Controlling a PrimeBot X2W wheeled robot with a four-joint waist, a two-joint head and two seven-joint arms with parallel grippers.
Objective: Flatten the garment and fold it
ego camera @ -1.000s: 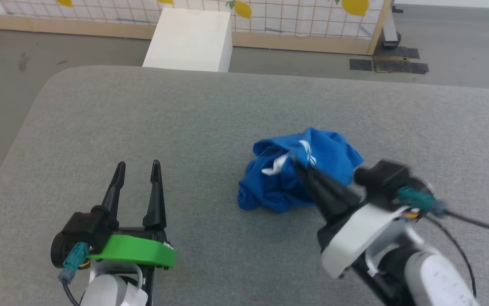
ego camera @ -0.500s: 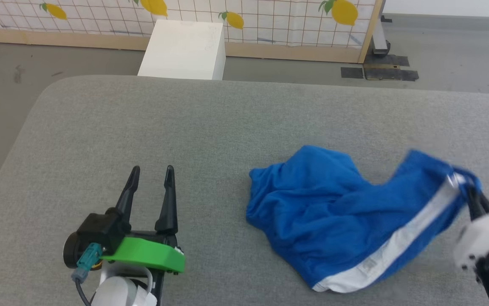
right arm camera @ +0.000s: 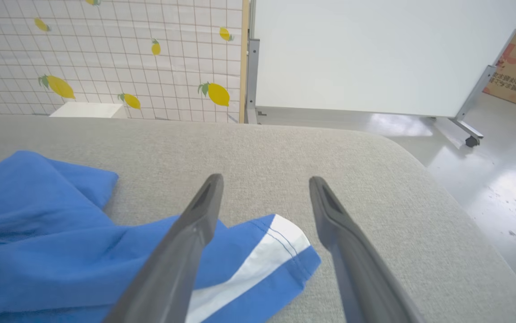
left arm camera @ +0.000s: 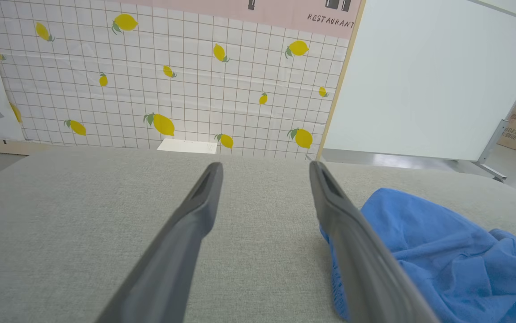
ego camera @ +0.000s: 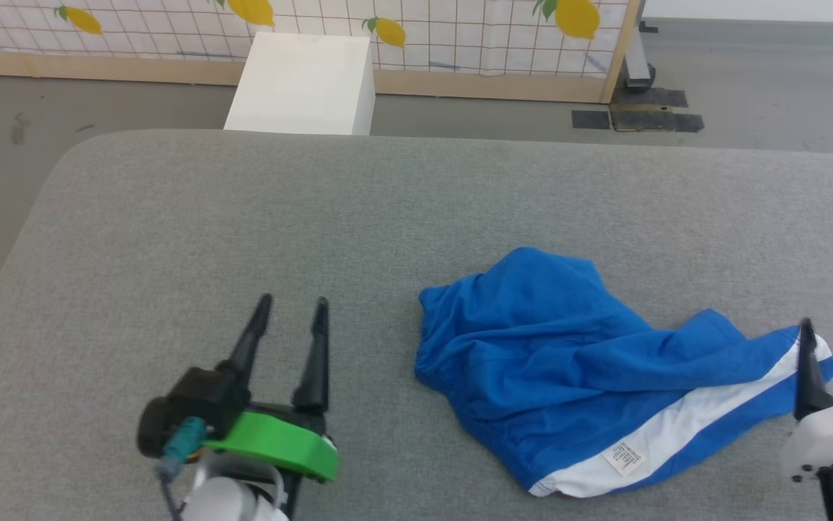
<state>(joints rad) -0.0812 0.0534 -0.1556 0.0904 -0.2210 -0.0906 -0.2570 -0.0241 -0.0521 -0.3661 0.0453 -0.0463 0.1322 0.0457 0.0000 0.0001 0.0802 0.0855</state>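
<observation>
Bright, even, diffuse light throughout; no hard shadows. Garment [ego camera: 568,362] vivid and well exposed, folds softly shaded, faint soft shadow under its near edge on table [ego camera: 242,217]. Left of garment, left gripper [ego camera: 292,302] smeared by motion blur in head view; surroundings sharp. Label [ego camera: 624,457] on garment's white stripe: print too small to read. Right wrist view: white glare on glossy floor [right arm camera: 504,179] right of garment. Wrist views: wide-angle bowing of table edge; fingers [right arm camera: 181,251] soft close to lens.
</observation>
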